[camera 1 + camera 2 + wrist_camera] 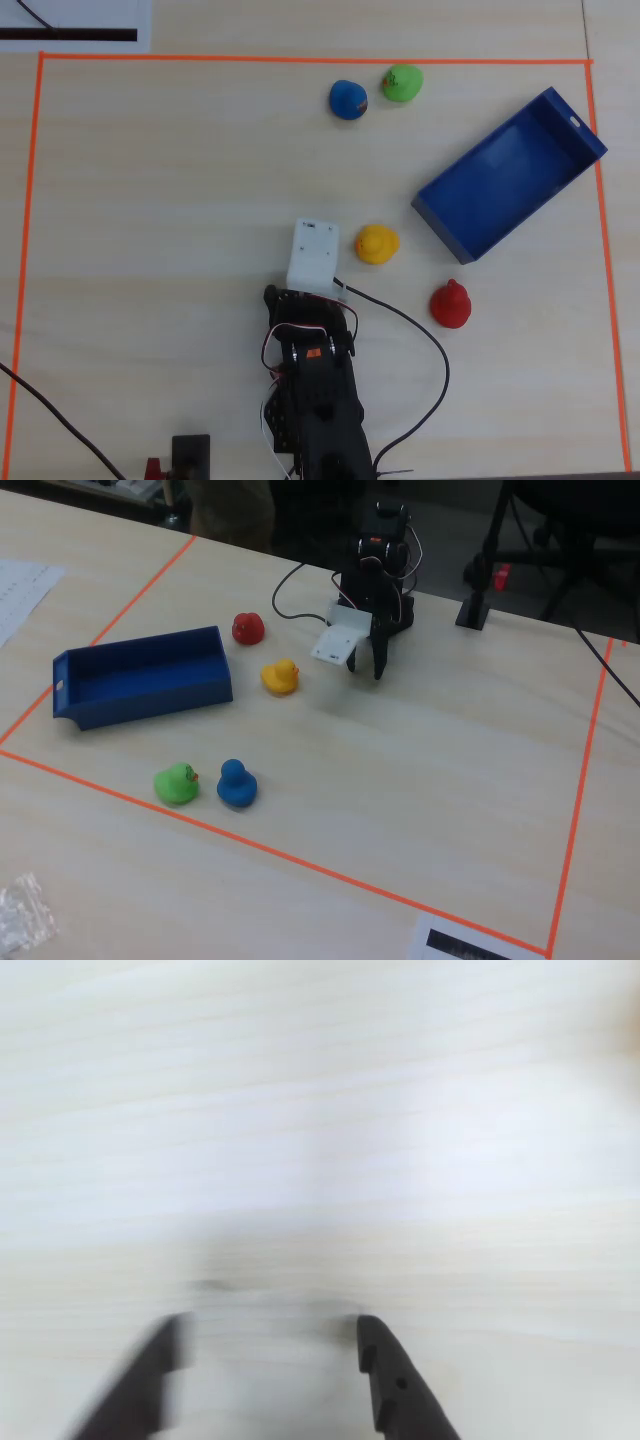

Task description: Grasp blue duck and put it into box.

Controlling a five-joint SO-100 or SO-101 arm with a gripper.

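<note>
You see a rounded yellow toy duck (376, 243); a small red toy duck (451, 304) sits near it, a green one (402, 83) well apart.

Overhead, oblique opposite side — close wrist.

Black arm (315, 400) with white camera block (313, 254), black cable (425, 340), dark end effector (270, 1360).

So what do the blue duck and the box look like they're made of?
The blue duck looks like soft rubber or vinyl: rounded moulded shape, even saturated colour, a dull sheen. The box looks like rigid plastic, possibly 3D-printed: thin straight walls, sharp corners, a uniform matte dark blue. The pictures are too coarse to settle either for certain.
</note>
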